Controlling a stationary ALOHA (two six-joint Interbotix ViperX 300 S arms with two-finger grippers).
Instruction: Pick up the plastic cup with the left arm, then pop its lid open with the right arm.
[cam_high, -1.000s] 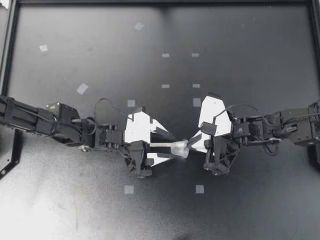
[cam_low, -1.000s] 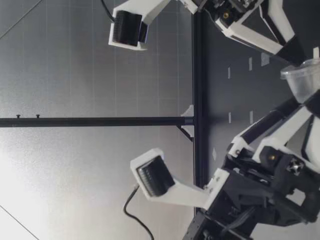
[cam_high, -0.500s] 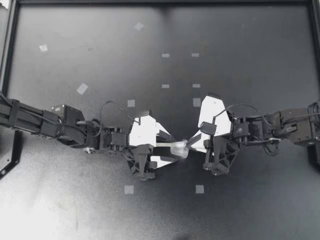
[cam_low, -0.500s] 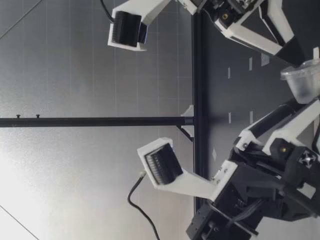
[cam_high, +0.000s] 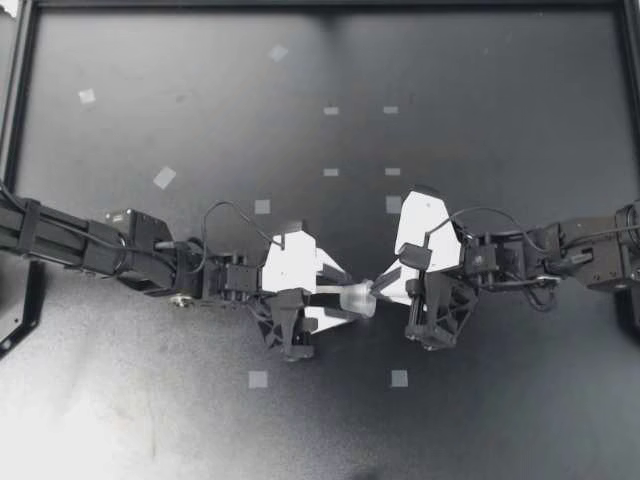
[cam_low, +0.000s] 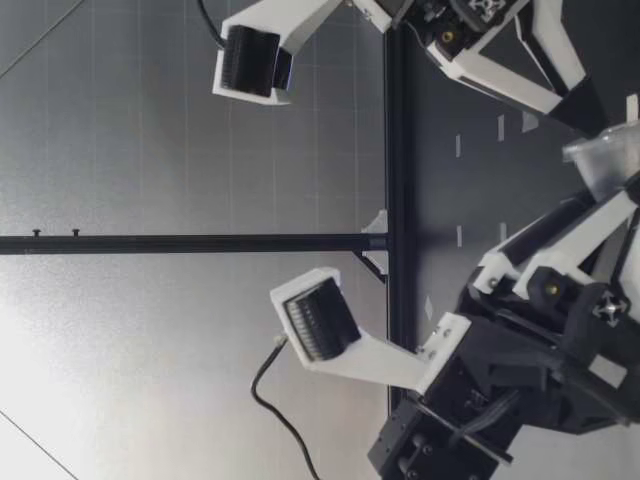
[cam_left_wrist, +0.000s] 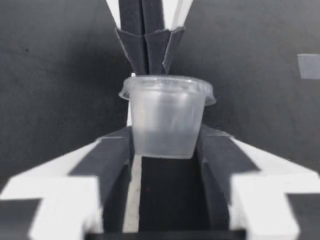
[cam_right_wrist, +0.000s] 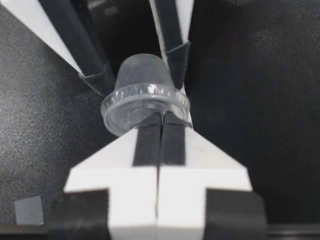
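A small clear plastic cup (cam_high: 360, 299) lies sideways in the air between my two grippers, near the middle of the table. My left gripper (cam_high: 348, 297) is shut on its body; in the left wrist view both fingers (cam_left_wrist: 117, 150) press the sides of the cup (cam_left_wrist: 167, 117) near its base. My right gripper (cam_high: 377, 285) is shut on the rim from the opposite side. In the right wrist view the closed fingertips (cam_right_wrist: 160, 125) pinch the rim of the cup (cam_right_wrist: 142, 85). In the low view the cup (cam_low: 605, 165) hangs above the table.
The black table (cam_high: 480, 100) carries several small pale tape squares, such as one (cam_high: 164, 177) at the left and one (cam_high: 399, 378) toward the front. A black frame rail (cam_high: 20, 100) runs along the left side.
My left gripper has slid a little toward the cup and its fingers have closed from wide open onto the cup's body. The right gripper and the cup have stayed in place.
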